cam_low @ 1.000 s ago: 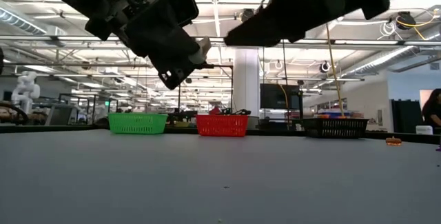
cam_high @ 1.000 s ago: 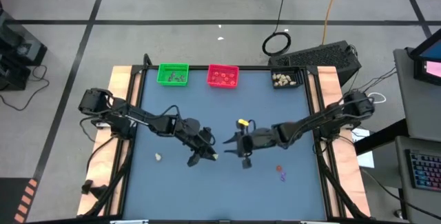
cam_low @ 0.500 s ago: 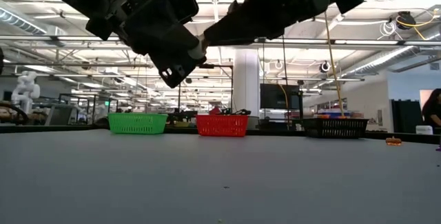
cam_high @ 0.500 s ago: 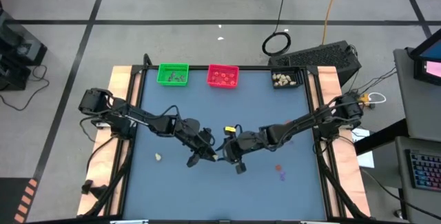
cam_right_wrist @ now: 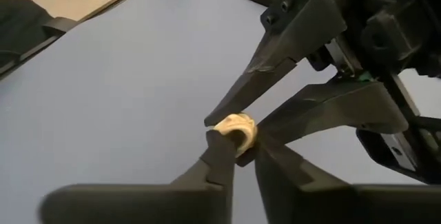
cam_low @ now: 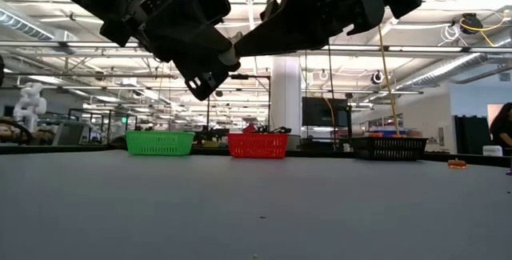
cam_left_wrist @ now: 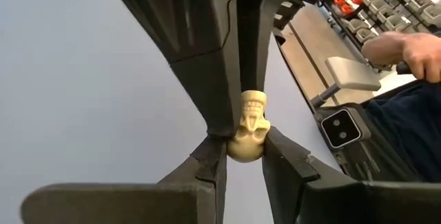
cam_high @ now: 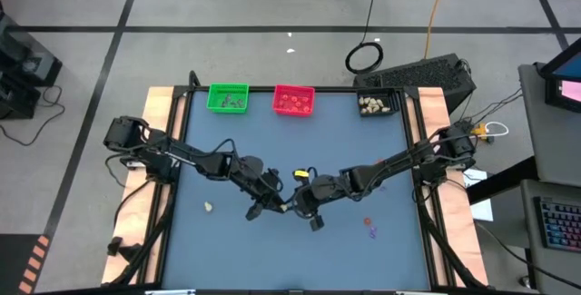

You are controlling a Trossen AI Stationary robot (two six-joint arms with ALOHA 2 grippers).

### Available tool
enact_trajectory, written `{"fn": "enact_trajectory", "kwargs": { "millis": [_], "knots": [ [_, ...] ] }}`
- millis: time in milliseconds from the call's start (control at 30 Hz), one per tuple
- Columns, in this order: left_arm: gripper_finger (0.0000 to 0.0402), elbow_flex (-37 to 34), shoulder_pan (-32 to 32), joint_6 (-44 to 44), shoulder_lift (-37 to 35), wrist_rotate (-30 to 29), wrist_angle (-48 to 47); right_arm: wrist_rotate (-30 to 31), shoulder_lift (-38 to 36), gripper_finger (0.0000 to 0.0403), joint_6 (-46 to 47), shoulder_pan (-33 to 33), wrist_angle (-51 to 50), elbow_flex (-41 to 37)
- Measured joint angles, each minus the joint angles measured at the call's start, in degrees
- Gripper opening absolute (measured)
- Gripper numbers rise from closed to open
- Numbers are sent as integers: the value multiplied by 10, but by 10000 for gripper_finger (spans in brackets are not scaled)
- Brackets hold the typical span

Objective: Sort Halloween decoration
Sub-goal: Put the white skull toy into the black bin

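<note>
A cream-white skull trinket (cam_left_wrist: 246, 138) is held in the air over the middle of the table, between both grippers. My left gripper (cam_high: 278, 206) reaches it from the table's left and is shut on it. My right gripper (cam_high: 298, 207) meets it from the right, with its fingers closed in on the same skull (cam_right_wrist: 236, 129). Another cream trinket (cam_high: 209, 207) lies on the table left of the grippers. An orange one (cam_high: 368, 221) and a purple one (cam_high: 372, 233) lie to their right. My left gripper pinches the skull's rounded crown (cam_left_wrist: 242, 149) between its two fingertips, coming slanting down from the table's left. The skull is lifted clear of the table. My right gripper has its fingertips (cam_right_wrist: 220, 145) against the skull's other end (cam_right_wrist: 241, 124), one on each side, coming from the table's right and facing the left fingers.
Three small baskets stand along the far edge, each with trinkets inside: green (cam_high: 228, 97), red (cam_high: 293, 100) and black (cam_high: 379, 104). Blue table surface lies open below and around the grippers. A person's hand (cam_left_wrist: 406, 45) shows beyond the table in the left wrist view.
My right gripper has moved toward the table's left and a little toward the near edge, up to the left gripper, until its fingertips met the skull. My left gripper has kept still with the skull held in the air.
</note>
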Motion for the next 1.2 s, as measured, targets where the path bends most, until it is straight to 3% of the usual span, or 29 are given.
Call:
{"fn": "enact_trajectory", "kwargs": {
  "millis": [167, 400, 533, 933, 1200],
  "knots": [
    [73, -2, 0, 2, 0, 0, -2, -1, 0, 7, -5, 0, -3, -1],
    [154, -1, 1, 2, 0, -6, 7, 2, 0, 2, -4, 0, 2, -1],
    [179, 1, 1, 7, 0, -8, 9, 2, 0, 1, -2, 0, 11, -1],
    [183, 1, 13, 38, -2, -8, 0, 9, -7, 0, 22, 0, -10, -1],
    [184, 0, 41, 66, -47, -23, 2, 20, -7, 0, 49, 0, -49, 0]
  ]
}}
